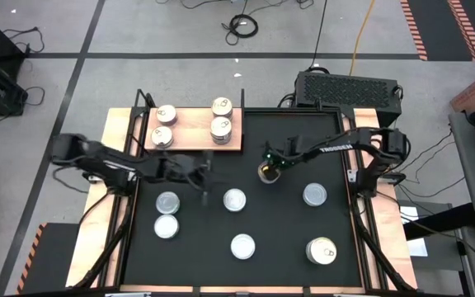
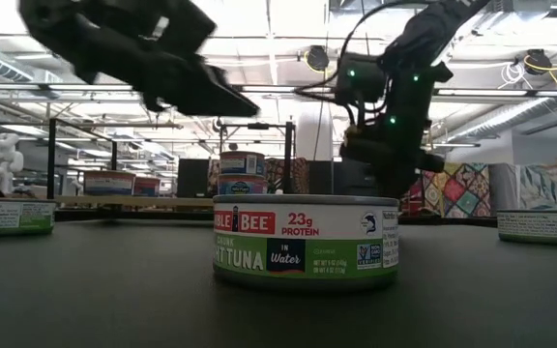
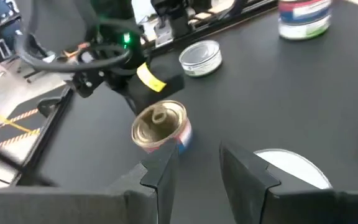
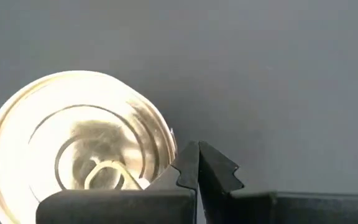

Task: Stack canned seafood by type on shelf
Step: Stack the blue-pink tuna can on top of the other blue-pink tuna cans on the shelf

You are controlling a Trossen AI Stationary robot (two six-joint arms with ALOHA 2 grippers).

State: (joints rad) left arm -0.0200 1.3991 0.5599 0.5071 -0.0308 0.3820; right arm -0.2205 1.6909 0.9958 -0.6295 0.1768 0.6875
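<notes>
**Tins half sorted: right tool shut beside gold-lid tin, nothing held**

Right tool (image 1: 272,165) has its fingers pressed together, empty, tips just beside the gold-lid tin (image 1: 267,172) near the mat's middle; the right wrist view shows the tips off the rim, not around it. Left tool (image 1: 204,179) hangs above the black mat (image 1: 287,132) with fingers apart, nothing between them, pointing toward that same tin.

Shelf (image 1: 192,136), at the mat's far left corner, carries four spots of tins: a gold-lid tin and a gold-lid stack (image 1: 222,125) on its right side and two gold-lid tins (image 1: 164,124) on its left. Seven silver and gold tins lie loose on the tabletop mat, e.g. a silver tin (image 1: 234,200) and a taller gold-lid tin (image 1: 322,251) near the front right.

Risks, as judged: closed right tips could shove or tip the tin rather than grasp it; both arms converge on one tin, so a collision is possible; a rim-only pinch may slip.
</notes>
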